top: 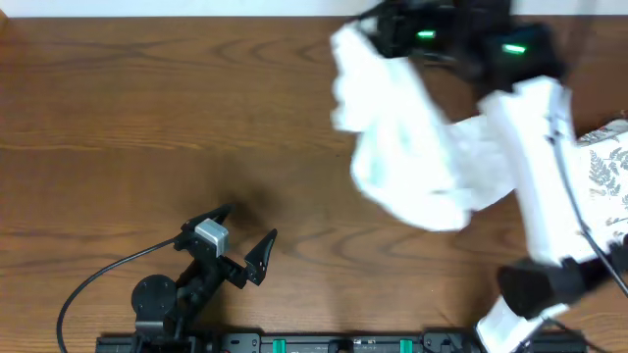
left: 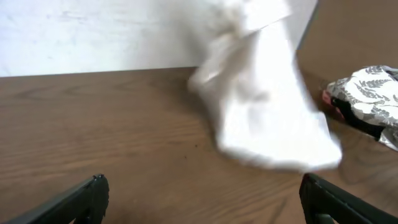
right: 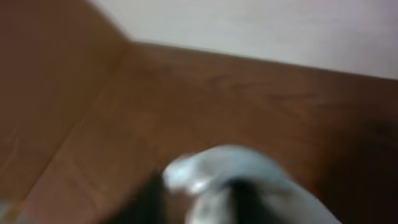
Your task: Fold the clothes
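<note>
Two tools show overhead: the left tool (top: 243,235) is held at 7 o'clock above the counter (top: 118,118), fingers spread wide. The white T-shirt (top: 412,147) hangs bunched at 1 o'clock under the right tool (top: 397,34), long axis running 11 to 5.

From the left wrist, the T-shirt (left: 261,106) dangles at 12 o'clock, well ahead.

From the right wrist, the T-shirt (right: 217,168) is blurred at the fingers, so I cannot tell if that tool is clamped. The right arm is nearer.
</note>
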Controlling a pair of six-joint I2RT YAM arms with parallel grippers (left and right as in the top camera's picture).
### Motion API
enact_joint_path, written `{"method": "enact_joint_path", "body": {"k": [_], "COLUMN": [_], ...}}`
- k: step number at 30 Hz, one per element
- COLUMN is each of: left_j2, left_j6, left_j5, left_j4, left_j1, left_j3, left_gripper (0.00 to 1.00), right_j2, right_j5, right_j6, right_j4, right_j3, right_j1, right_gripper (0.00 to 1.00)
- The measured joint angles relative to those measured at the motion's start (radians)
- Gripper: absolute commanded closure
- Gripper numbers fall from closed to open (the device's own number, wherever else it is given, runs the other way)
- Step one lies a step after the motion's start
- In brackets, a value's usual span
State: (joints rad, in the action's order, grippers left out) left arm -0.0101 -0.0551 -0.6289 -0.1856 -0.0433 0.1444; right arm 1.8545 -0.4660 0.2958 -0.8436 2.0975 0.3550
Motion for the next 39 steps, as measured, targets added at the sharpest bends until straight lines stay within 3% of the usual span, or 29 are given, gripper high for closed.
{"method": "enact_joint_path", "body": {"k": [3, 10, 16, 21, 26, 35, 37, 39], "left_j2": [0.000, 0.000, -0.002, -0.044, -0.091, -0.120, -0.120, -0.120], "left_j6": [0.000, 0.000, -0.001, -0.005, -0.011, -0.020, -0.020, -0.020], "left_j5": [0.000, 0.000, 0.000, 0.000, 0.000, 0.000, 0.000, 0.000], "left_j4": [-0.012, -0.027, -0.027, -0.027, -0.027, -0.027, -0.027, -0.026], "left_j1": [0.000, 0.000, 0.000, 0.000, 0.000, 0.000, 0.000, 0.000], "left_j3": [0.000, 0.000, 0.000, 0.000, 0.000, 0.000, 0.000, 0.000], "left_gripper": [0.02, 0.02, 0.02, 0.02, 0.02, 0.02, 0.02, 0.02], "right_j2": [0.076, 0.078, 0.078, 0.072, 0.072, 0.072, 0.072, 0.072], "right_j5": [-0.006, 0.179, 0.290, 0.323, 0.297, 0.283, 0.283, 0.283], "right_j6": [-0.019, -0.050, -0.060, -0.132, -0.233, -0.290, -0.294, -0.304], "right_j4": [0.029, -0.130, -0.333, -0.357, -0.258, 0.119, 0.179, 0.237], "right_j3": [-0.002, -0.005, -0.009, -0.129, -0.356, -0.715, -0.765, -0.800], "right_j1": [0.076, 0.070, 0.003, -0.002, 0.024, 0.041, 0.041, 0.041], "right_gripper": [0.02, 0.01, 0.07, 0.16, 0.20, 0.27, 0.34, 0.51]}}
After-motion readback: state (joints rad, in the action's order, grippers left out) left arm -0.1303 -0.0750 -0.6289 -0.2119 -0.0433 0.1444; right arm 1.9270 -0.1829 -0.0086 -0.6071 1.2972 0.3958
